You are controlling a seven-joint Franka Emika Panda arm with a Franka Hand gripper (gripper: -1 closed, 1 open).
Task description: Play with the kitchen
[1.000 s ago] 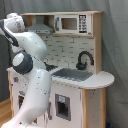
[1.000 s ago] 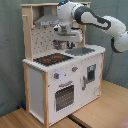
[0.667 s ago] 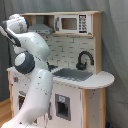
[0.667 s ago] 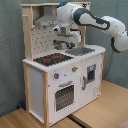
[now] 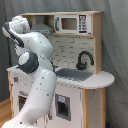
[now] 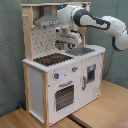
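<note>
Because the kitchen (image 6: 60, 75) stood on the wooden floor against a grey curtain, its counter faced the room and lay within the arm's reach. From the second exterior view's right, the white arm (image 6: 100, 22) stretched across under the grey hood (image 6: 47, 21), seemingly to work at the worktop. Its gripper (image 6: 61, 45) hung above the counter between the red-ringed stovetop (image 6: 50, 59) and the sink (image 6: 80, 50); I could not tell whether its claw was apart or together.
</note>
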